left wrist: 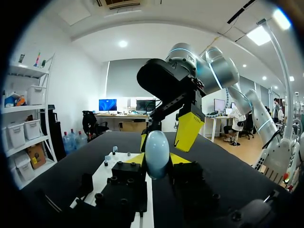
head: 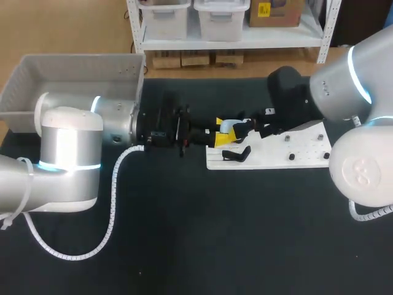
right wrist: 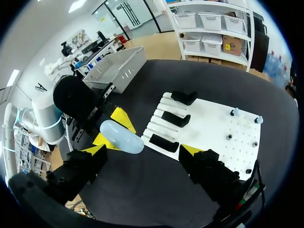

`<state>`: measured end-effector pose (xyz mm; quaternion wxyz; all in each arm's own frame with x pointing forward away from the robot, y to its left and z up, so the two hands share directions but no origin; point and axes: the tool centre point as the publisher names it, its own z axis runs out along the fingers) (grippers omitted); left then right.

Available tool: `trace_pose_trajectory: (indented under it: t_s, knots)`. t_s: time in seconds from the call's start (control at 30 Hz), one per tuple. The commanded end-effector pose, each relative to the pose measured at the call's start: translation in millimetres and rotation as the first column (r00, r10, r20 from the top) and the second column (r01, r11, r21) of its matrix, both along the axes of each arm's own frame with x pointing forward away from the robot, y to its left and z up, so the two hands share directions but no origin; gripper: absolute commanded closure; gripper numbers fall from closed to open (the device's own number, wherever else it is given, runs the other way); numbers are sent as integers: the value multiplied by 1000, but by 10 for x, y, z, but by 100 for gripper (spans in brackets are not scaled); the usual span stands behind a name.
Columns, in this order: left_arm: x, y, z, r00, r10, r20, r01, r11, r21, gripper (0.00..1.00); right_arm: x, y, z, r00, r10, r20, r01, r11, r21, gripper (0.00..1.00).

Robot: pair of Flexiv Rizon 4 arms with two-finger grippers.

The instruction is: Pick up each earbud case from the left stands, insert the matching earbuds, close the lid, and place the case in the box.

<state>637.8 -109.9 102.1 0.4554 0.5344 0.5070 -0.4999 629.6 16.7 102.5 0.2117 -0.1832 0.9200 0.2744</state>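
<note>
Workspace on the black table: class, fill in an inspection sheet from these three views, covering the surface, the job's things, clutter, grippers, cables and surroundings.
Surface: black table, with a white board lying on its right part.
Job's things: pale blue earbud case held above the left end of the board; three black stands on the board, bare; grey box at the far left; earbuds not made out.
Clutter: nothing seen.
Grippers: left gripper shut on the earbud case; right gripper open, fingers wide apart, not touching the case.
Cables: white coiled hose loops from the left arm.
Surroundings: nothing seen reaching over the table.
</note>
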Motion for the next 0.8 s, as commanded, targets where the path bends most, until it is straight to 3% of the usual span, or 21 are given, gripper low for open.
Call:
trace_pose_trajectory:
  t_s: [0.03, 0.8]
  knots:
    - [-3, 1, -10, 1000, 2, 3, -2, 1000, -3, 100, -10, -6, 3, 1000, -13, 4, 13, 1000, -8, 0]
    - [-3, 1, -10, 1000, 2, 3, -2, 1000, -3, 100, 109, -24, 117, 999, -38, 31, 39, 999, -25, 0]
